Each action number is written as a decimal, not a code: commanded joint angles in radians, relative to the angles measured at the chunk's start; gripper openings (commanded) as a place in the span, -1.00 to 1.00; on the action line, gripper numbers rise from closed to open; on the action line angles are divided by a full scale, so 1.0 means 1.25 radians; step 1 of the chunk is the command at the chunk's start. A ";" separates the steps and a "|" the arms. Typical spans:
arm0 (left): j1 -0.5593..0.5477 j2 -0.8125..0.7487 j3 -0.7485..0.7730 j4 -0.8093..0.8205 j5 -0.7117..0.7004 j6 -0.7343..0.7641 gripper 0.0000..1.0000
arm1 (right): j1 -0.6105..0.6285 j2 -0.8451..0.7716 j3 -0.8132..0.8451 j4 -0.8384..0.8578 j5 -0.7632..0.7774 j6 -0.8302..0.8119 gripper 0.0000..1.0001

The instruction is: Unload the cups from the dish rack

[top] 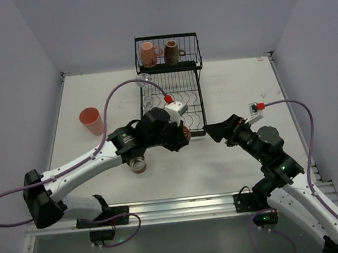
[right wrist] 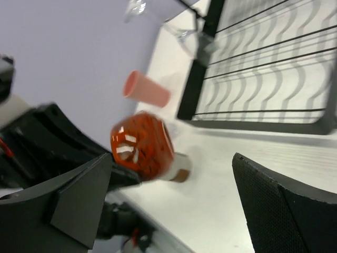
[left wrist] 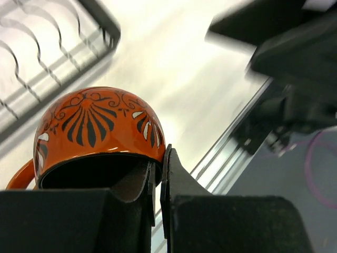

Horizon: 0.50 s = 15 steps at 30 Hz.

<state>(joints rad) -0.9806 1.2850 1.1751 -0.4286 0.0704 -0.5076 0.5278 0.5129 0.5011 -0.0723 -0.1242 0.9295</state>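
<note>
My left gripper [left wrist: 157, 176] is shut on the rim of the squat orange-red cup [left wrist: 97, 129], one finger inside and one outside. It holds the cup just off the front edge of the dish rack [top: 182, 104]. From above the cup [top: 186, 134] shows at the end of the left arm. My right gripper [right wrist: 172, 158] stands open and empty, facing that cup [right wrist: 141, 147] from the right. A pink mug [top: 148, 55] and a dark brown mug [top: 172, 52] sit in the rack's raised basket. Clear glasses [top: 145, 82] stand at its left edge.
A salmon tumbler [top: 90, 121] stands on the table to the left. A white-and-brown cup [top: 138, 164] lies under the left forearm. The flat tier with curved dividers [right wrist: 263, 68] holds only clear glassware in view. The two grippers are close together in front of the rack.
</note>
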 commanded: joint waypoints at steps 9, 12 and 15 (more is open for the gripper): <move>-0.089 0.119 -0.043 -0.201 -0.094 0.018 -1.00 | -0.003 -0.127 0.040 -0.240 0.299 -0.166 0.96; -0.111 0.154 -0.050 -0.190 -0.109 0.013 -1.00 | -0.004 -0.132 0.038 -0.243 0.290 -0.167 0.96; -0.115 0.178 -0.063 -0.147 -0.096 0.015 -1.00 | -0.003 -0.128 0.045 -0.242 0.276 -0.166 0.96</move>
<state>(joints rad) -1.1118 1.4994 1.1034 -0.6727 -0.0280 -0.4866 0.5270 0.3550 0.5179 -0.3599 0.1936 0.7452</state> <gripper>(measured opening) 0.063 0.982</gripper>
